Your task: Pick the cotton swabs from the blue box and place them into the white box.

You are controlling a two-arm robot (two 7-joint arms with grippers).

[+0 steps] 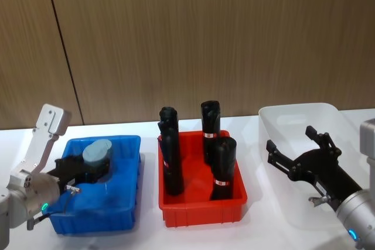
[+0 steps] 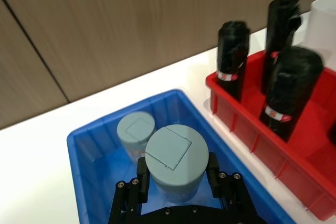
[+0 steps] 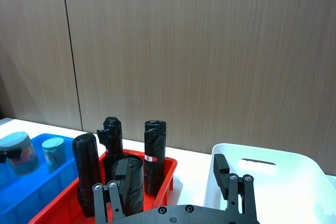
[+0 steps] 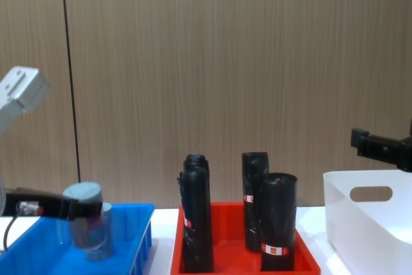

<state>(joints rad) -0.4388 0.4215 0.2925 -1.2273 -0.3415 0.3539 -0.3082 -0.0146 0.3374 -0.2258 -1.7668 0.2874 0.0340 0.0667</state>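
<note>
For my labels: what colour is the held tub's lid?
Pale grey-blue lid; left wrist view shows it best.

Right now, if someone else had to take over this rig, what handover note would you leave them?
Left gripper: shut on one cotton swab tub, held over the blue box, not yet carried across.
Right gripper: open and empty, hovering over the white box.
A second tub stands in the blue box. The white box looks empty.
Done: first tub grasped.
Left: move both tubs into the white box.
</note>
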